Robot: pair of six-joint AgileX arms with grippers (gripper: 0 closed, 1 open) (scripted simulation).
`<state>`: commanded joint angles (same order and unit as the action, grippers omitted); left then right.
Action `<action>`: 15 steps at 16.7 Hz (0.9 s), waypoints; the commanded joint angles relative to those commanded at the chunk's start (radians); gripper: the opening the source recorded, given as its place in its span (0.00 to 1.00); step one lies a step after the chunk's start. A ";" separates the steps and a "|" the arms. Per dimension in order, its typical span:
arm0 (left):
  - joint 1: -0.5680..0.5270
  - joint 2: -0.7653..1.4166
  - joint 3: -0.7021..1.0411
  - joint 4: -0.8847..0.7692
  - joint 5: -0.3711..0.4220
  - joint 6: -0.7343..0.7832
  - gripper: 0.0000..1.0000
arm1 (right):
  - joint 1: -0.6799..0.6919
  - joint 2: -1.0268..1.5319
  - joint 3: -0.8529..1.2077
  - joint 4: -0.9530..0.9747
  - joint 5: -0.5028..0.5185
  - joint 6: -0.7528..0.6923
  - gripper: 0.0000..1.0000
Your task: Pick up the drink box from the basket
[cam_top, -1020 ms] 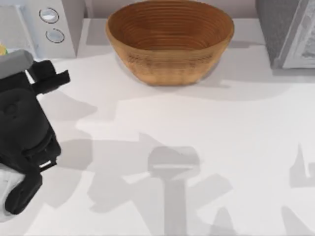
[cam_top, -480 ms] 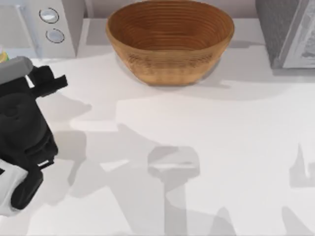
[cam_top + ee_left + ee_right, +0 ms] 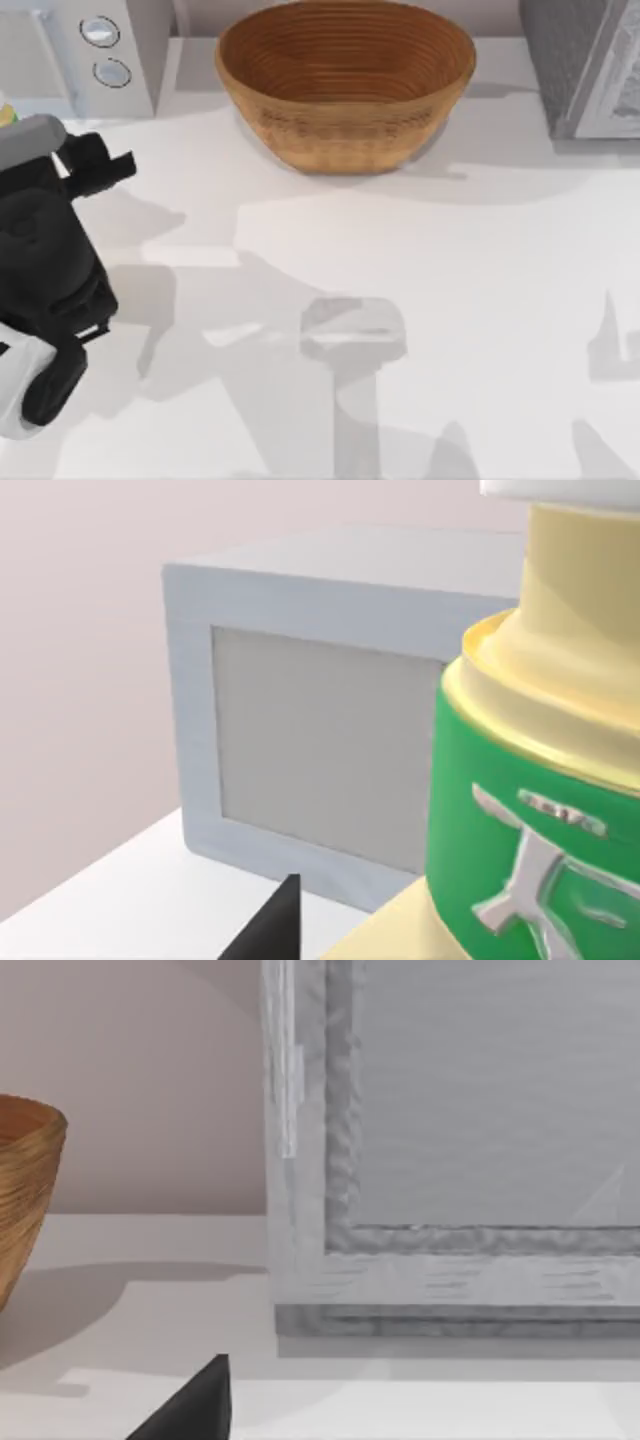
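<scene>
– Close in front of my left pincer (image 3: 22, 125): the drink box (image 3: 530, 810), green band, pale-yellow shoulder, upright. Basket (image 3: 345, 150) well off to the pincer's side, across bare table (image 3: 450, 300), nothing standing inside it that I can make out.

– Clamped on the box, then?

– Cannot tell. The carton crowds the left wrist view, but the contact itself is hidden. I judge it held, or very nearly.

– So what does the step need?

– Steadiness. Keep the carton upright, wrist level, no quick swings. The grey cabinet with two dials (image 3: 100, 50) stands just beyond the pincer, behind the box; any move should go up or away from it, not toward it. If the hold is doubtful, I would confirm it before travelling further.

– Arm pose?

– Left arm (image 3: 45, 250) folded tight at the table's left edge, wrist low and reaching toward the dial cabinet, pincer roughly level. Right arm parked off the table's right, its pincer facing the grey appliance (image 3: 580, 70), basket to one side of it; apart or together, I cannot tell.
</scene>
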<state>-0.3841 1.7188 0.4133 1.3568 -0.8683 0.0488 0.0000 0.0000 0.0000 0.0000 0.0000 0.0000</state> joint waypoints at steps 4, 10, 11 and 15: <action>0.000 0.000 0.000 0.000 0.000 0.000 0.60 | 0.000 0.000 0.000 0.000 0.000 0.000 1.00; 0.000 0.000 0.000 0.000 0.000 0.000 1.00 | 0.000 0.000 0.000 0.000 0.000 0.000 1.00; 0.000 0.000 0.000 0.000 0.000 0.000 1.00 | 0.000 0.000 0.000 0.000 0.000 0.000 1.00; 0.000 0.000 0.000 0.000 0.000 0.000 1.00 | 0.000 0.000 0.000 0.000 0.000 0.000 1.00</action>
